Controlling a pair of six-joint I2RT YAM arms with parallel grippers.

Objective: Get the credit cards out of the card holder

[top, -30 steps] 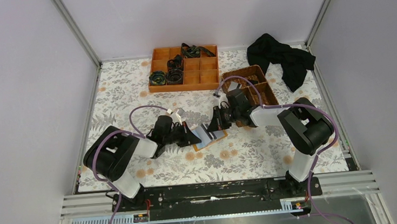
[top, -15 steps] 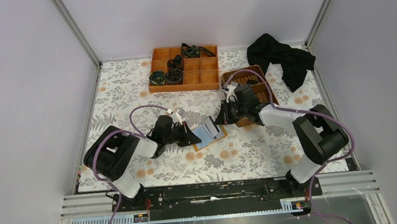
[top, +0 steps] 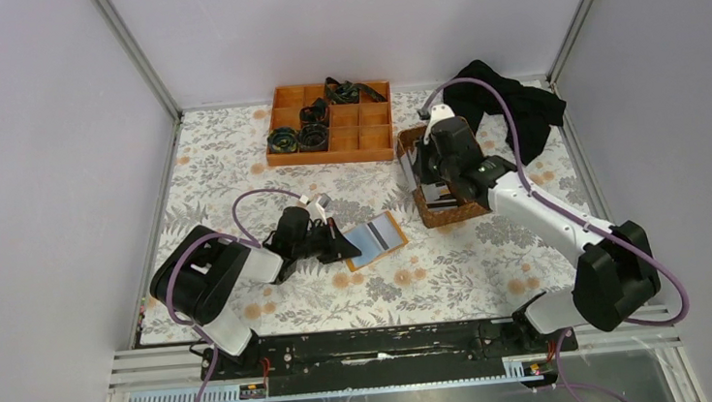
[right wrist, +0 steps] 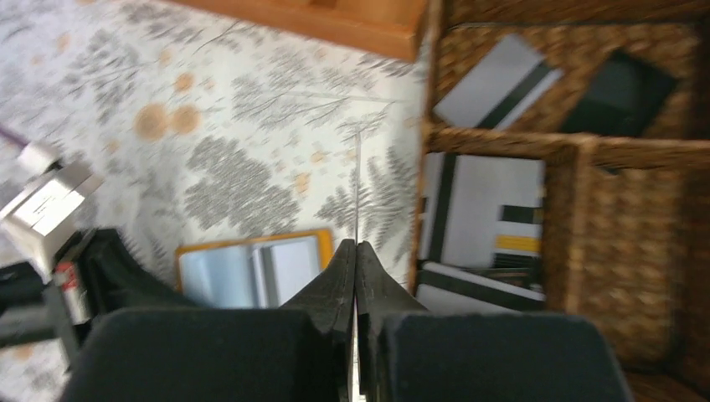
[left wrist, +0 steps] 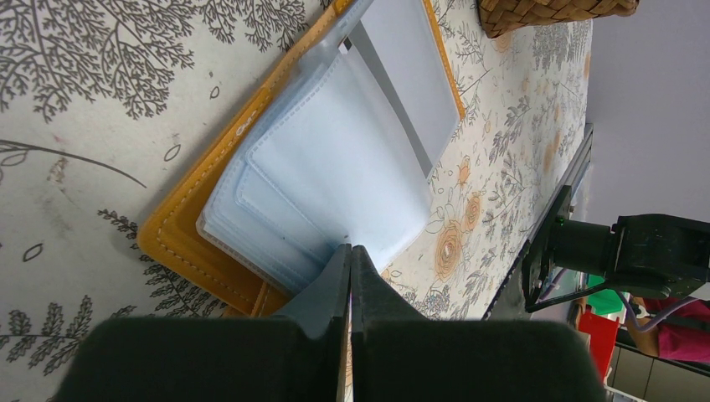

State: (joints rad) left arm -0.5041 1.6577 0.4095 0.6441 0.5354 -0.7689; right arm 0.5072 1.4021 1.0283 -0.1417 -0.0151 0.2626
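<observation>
The card holder (top: pixel 375 241) lies open on the flowered mat, orange rim up, pale blue-grey sleeves showing; it also shows in the left wrist view (left wrist: pixel 335 159) and the right wrist view (right wrist: pixel 251 272). My left gripper (top: pixel 341 246) is shut on the near edge of its sleeves (left wrist: pixel 350 249). My right gripper (top: pixel 425 177) is raised over the near-left part of the brown wicker basket (top: pixel 460 215). It is shut (right wrist: pixel 357 244) on a thin card (right wrist: pixel 357 184) that I see edge-on as a pale line. Several cards (right wrist: pixel 486 222) lie in the basket.
An orange compartment tray (top: pixel 333 152) with black coiled items stands at the back. A black cloth (top: pixel 509 105) lies at the back right. The basket's woven divider (right wrist: pixel 586 218) separates its compartments; another card (right wrist: pixel 498 79) lies in the far one.
My right gripper has pulled away from the card holder and swung back and right, up over the basket, carrying the card. The holder now lies flatter. My left gripper has stayed put.
</observation>
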